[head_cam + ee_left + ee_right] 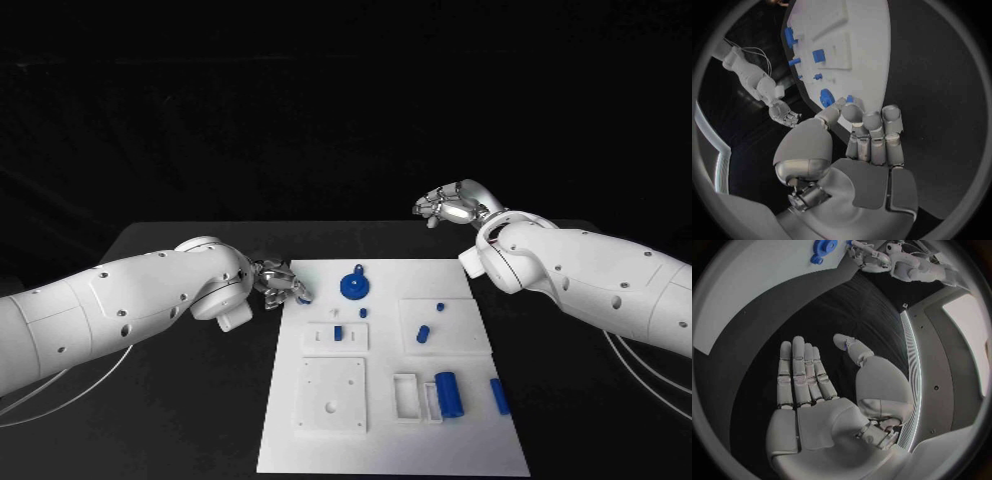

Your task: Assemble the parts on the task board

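Item one: the task board (387, 420), a white plate we find lying lengthwise at the middle of the black table (173, 420).

Item two: the parts, all blue. We list a round disc part (353, 288) near the board's far edge, a small peg (423, 334) on a raised white block at the board's right side, a small square piece (338, 333) on the block left of it, a large cylinder (447, 393) beside a white frame near the front, and a bar (499, 396) by the right edge.

Item three: the left hand (280, 284), at the board's far left corner. We see its fingers curled together in the left wrist view, grasping a small blue part.

Item four: the right hand (456, 205), beyond the board's far right corner, over the table. We record it released, palm flat, fingers straight, thumb apart.
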Tool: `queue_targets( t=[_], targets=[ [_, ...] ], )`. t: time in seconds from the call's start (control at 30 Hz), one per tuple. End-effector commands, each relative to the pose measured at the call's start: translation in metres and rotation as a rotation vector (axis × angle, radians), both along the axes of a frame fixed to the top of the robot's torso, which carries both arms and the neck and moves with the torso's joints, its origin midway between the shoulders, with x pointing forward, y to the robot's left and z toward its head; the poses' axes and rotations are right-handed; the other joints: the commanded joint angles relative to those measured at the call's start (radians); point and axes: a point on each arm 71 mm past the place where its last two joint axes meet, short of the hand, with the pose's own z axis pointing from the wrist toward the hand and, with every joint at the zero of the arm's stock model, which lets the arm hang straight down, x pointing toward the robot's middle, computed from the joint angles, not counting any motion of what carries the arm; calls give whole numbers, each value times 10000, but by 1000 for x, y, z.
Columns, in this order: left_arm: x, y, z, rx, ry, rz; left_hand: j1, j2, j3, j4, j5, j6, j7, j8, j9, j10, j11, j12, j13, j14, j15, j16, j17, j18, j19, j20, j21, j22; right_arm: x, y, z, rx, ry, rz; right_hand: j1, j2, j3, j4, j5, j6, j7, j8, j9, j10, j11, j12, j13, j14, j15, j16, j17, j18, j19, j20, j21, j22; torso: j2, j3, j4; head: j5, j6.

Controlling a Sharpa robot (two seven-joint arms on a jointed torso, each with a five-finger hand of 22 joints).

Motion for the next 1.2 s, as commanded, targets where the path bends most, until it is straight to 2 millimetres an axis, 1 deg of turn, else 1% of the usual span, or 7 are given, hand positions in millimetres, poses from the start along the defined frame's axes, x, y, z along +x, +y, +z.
queue_targets(
  t=[0.03,0.1,0.33,0.47,0.97,1.07,1.2],
  targets=[
    [-10,-4,0,-389,389,-2,-58,-38,102,-18,335,915,-396,297,333,101,-36,130,63,248,-142,110,38,-165,132,-1137,80,152,0,1,0,22,35,134,-32,95,-22,15,62,-91,7,41,-12,-78,-27,67,-13,-57,-1,44,-16,138,-58,-2,-60,10,-1,6,-4,23,-9],
    [-14,-5,1,-429,364,-77,-100,-50,126,-34,522,934,-427,382,380,110,-66,216,103,288,-184,177,61,-157,187,-1156,127,173,0,1,0,19,39,125,-30,97,-21,14,65,-91,7,41,-13,-79,-27,69,-17,-58,-1,44,-17,138,-58,-3,-60,11,-1,5,-1,35,-10],
    [-28,-8,3,-593,79,-105,-212,-55,187,-60,765,992,-491,602,481,99,-128,391,169,345,-246,296,91,-138,266,-1192,212,192,0,1,0,16,61,134,-27,96,-20,13,78,-94,7,41,-16,-84,-26,75,-29,-61,-1,46,-21,138,-61,-5,-63,12,2,0,3,53,-18],
    [-39,-14,3,-492,-170,-257,-347,-58,212,-79,1405,1040,-546,839,585,113,-184,573,220,445,-303,434,122,-105,388,-1227,336,204,0,1,-1,13,82,148,-25,96,-19,12,86,-96,7,41,-17,-87,-26,78,-36,-63,-1,47,-23,138,-63,-5,-65,12,12,0,-6,56,-26],
    [-59,-28,-2,305,-821,-957,-486,-57,282,-140,1750,1025,-614,1158,690,119,-246,805,212,545,-377,593,129,-40,501,-1246,487,199,0,0,-1,1,128,162,-22,90,-16,15,116,-107,10,40,-25,-101,-23,91,-67,-75,3,48,-33,137,-71,-5,-73,15,10,12,-12,108,-106],
    [-62,-28,-4,467,-835,-1058,-523,-67,333,-166,2152,1016,-629,1251,697,97,-261,883,197,546,-385,641,124,-20,508,-1241,530,196,0,0,-2,0,148,168,-20,90,-13,18,132,-110,11,40,-27,-105,-21,96,-76,-78,4,50,-36,138,-73,-5,-75,16,10,12,-9,110,-98],
    [-64,-28,-7,646,-901,-1152,-542,-51,339,-160,2197,1010,-631,1271,696,92,-262,900,191,545,-386,651,121,-17,511,-1239,541,195,0,0,-4,-5,170,186,-13,90,-6,22,181,-114,13,42,-32,-112,-18,110,-100,-83,6,54,-43,137,-76,-4,-79,19,6,16,-5,136,-128]
  ],
)
